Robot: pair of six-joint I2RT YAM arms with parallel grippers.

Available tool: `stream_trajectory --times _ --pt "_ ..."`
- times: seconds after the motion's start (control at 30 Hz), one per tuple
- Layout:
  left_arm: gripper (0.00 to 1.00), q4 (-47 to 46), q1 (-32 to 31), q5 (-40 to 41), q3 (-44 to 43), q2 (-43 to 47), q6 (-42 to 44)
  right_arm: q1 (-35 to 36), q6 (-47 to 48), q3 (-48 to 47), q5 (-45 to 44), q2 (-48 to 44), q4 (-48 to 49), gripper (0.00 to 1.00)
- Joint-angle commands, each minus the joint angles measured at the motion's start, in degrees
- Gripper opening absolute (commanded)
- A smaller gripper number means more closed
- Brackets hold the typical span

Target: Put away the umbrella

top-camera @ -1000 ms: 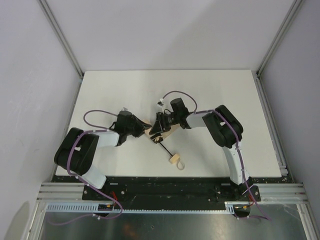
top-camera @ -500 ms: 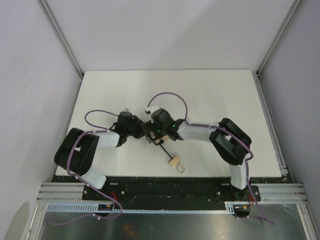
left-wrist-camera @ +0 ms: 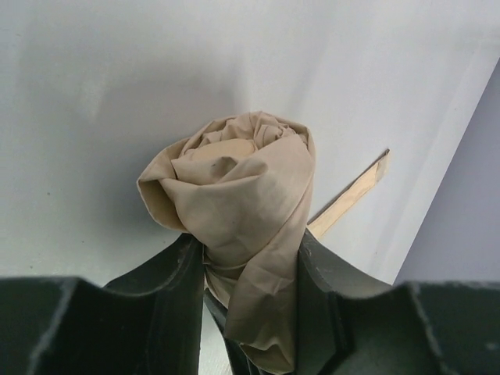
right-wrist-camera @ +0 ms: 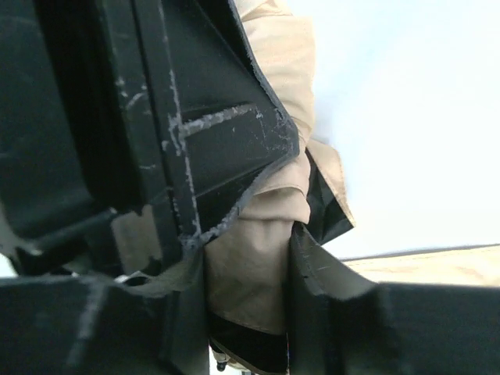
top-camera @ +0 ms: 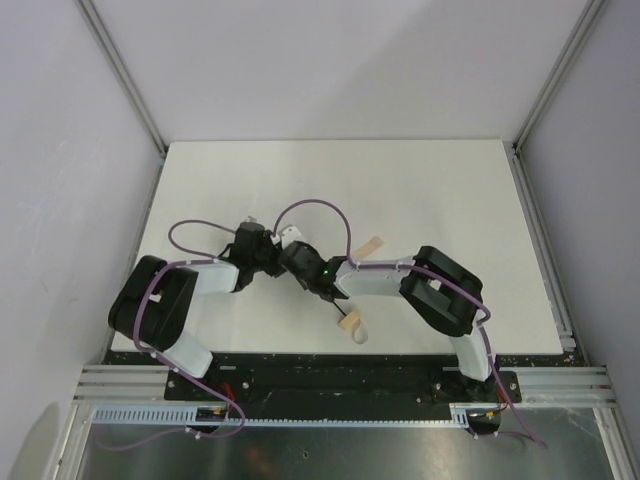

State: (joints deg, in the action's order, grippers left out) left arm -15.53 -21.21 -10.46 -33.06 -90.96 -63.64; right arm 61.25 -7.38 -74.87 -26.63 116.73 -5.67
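The umbrella's tan canopy is bunched and twisted into a roll (left-wrist-camera: 234,180). My left gripper (left-wrist-camera: 248,250) is shut on its lower folds. My right gripper (right-wrist-camera: 248,258) is also shut on tan fabric (right-wrist-camera: 285,55), right beside the left gripper's black finger (right-wrist-camera: 211,133). In the top view the two grippers meet at mid-table, left (top-camera: 262,255) and right (top-camera: 298,264), and hide the canopy. The thin black shaft runs down-right to the light wooden handle (top-camera: 348,322) with its wrist loop (top-camera: 358,336), lying on the white table (top-camera: 430,180).
A flat tan strip (top-camera: 368,247) lies on the table just behind the right forearm; it also shows in the left wrist view (left-wrist-camera: 351,197). Purple cables arch over both wrists. Grey walls and metal rails enclose the table on three sides.
My right gripper has turned, staying close beside the left gripper. The tan strip, covered before, now lies in the open. The handle has barely moved.
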Motion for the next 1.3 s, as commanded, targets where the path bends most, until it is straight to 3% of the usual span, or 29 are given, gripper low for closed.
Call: stream_trajectory --times 0.0,0.07,0.13,0.3,0.43,0.6,0.7,0.87,0.93,1.03,1.13,1.27 --pt "0.32 15.1 -1.6 0.2 3.6 -0.5 5.5 -6.1 0.2 1.3 6.9 1.4 0.2 0.01" --pt "0.46 15.1 -1.6 0.1 3.5 -0.3 5.6 -9.2 -0.3 2.6 16.2 0.4 1.3 0.00" --pt "0.53 15.2 -1.6 0.0 3.2 -0.4 5.9 -12.7 -1.1 4.2 27.3 -0.6 3.4 0.00" --pt "0.61 15.2 -1.8 -0.8 2.4 -1.4 6.2 -19.9 -5.4 5.3 53.9 0.5 9.0 0.00" --pt "0.64 15.2 -2.2 -1.0 1.9 -1.7 6.3 -24.1 -13.0 5.3 68.9 4.7 15.0 0.00" --pt "0.62 15.2 -2.4 -0.7 1.6 -3.2 6.6 -27.4 -24.2 5.4 81.1 9.8 24.7 0.00" --pt "0.46 15.1 -2.4 0.1 1.8 -4.4 7.0 -28.8 -30.6 5.4 86.6 12.8 30.4 0.00" --pt "0.16 15.1 -2.3 0.6 1.7 -5.4 7.3 -29.6 -32.2 5.4 88.0 13.5 30.7 0.01" --pt "0.10 15.1 -2.3 0.7 1.7 -5.3 7.3 -29.7 -29.1 5.4 84.9 11.9 26.6 0.13" --pt "0.06 15.1 -2.3 0.5 2.0 -5.0 7.1 -29.6 -23.0 5.2 77.0 7.8 18.0 0.42" --pt "0.01 15.1 -2.3 0.1 2.1 -4.7 6.7 -28.8 -17.6 5.2 67.8 3.1 11.5 0.64" --pt "0.00 15.1 -2.3 0.0 2.2 -4.5 6.3 -24.5 -10.4 5.3 51.3 -3.5 5.2 0.85"
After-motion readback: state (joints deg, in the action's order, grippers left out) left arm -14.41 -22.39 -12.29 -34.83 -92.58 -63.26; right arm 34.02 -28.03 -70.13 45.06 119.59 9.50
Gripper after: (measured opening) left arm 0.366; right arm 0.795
